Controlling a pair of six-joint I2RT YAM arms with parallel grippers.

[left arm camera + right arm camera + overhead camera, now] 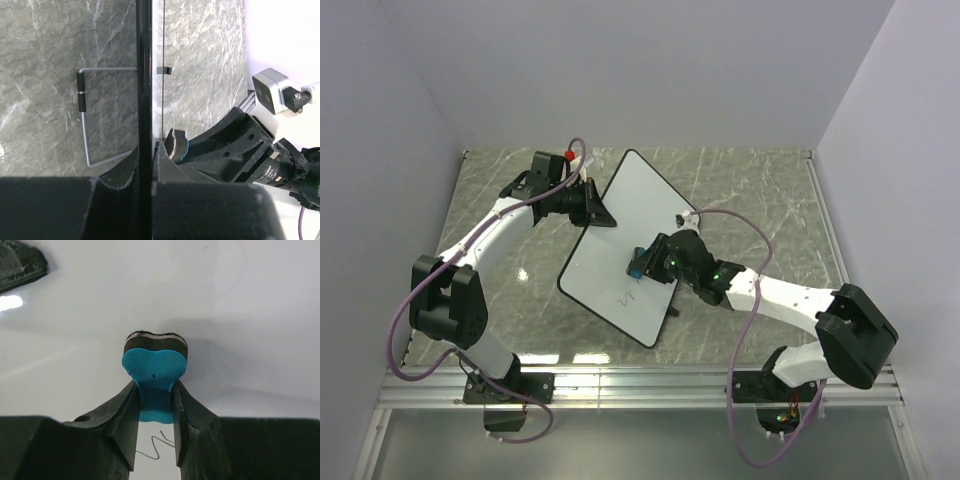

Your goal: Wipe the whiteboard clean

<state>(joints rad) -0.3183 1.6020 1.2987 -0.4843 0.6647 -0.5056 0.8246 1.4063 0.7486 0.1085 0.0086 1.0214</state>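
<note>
The whiteboard [620, 235] sat mid-table [750, 190] in the overhead view, its long sides running from 1 o'clock to 7 o'clock; the left claw [599, 213] was pressed onto its black rim at the 10 o'clock edge. From the left wrist the rim ran edge-on between that claw's [146, 152] two fingers, both touching it; a wire stand [85, 135] with a black sleeve showed at 9 o'clock of the rim. The right claw [640, 266] reached in from 4 o'clock and pinched a blue eraser [636, 269]; from the right wrist its [155, 392] fingers squeezed the eraser's [155, 367] blue body, the dark felt face laid against the board [230, 315]. A thin squiggle of writing [159, 445] lay at 6 o'clock of the eraser, and faint marks [628, 297] showed near the board's 6 o'clock corner.
</note>
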